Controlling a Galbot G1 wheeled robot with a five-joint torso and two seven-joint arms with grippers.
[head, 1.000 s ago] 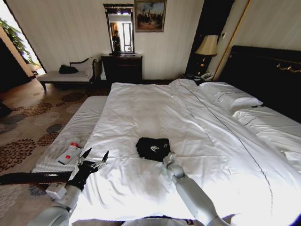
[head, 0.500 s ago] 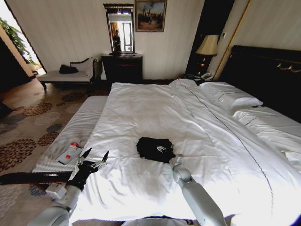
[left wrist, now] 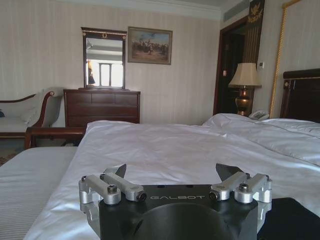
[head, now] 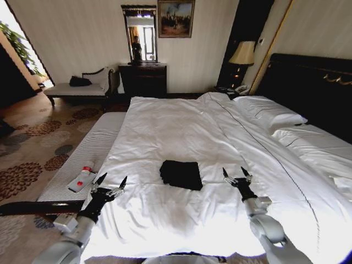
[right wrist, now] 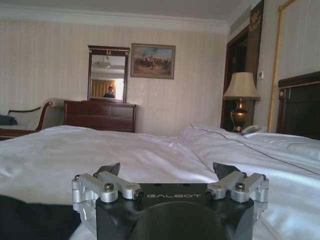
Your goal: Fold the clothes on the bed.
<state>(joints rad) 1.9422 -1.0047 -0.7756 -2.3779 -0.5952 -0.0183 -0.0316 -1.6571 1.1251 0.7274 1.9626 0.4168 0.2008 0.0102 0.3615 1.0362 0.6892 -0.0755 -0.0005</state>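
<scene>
The black T-shirt (head: pixel 181 174) lies folded into a small rectangle on the white duvet of the bed (head: pixel 181 126), near its foot. My left gripper (head: pixel 111 184) hovers open at the bed's left edge, well left of the shirt. Open as well, my right gripper (head: pixel 237 175) hangs over the duvet to the shirt's right, apart from it. In the left wrist view the open gripper (left wrist: pixel 171 173) faces along the bed, with a dark corner of the shirt (left wrist: pixel 290 220) beside it. The right wrist view shows its open gripper (right wrist: pixel 166 170) and the shirt (right wrist: pixel 35 220) low at one side.
A grey striped bench (head: pixel 82 159) runs along the bed's left side with a white bottle with a red cap (head: pixel 81 179) on it. Pillows (head: pixel 269 113) and the dark headboard (head: pixel 308 82) are at the right. A dresser (head: pixel 143 80), a chaise (head: pixel 77 88) and a lamp (head: pixel 242 55) stand by the far wall.
My right gripper has let go of the shirt and drawn back to the right, now open over the duvet. The shirt lies flatter. The left arm has not moved.
</scene>
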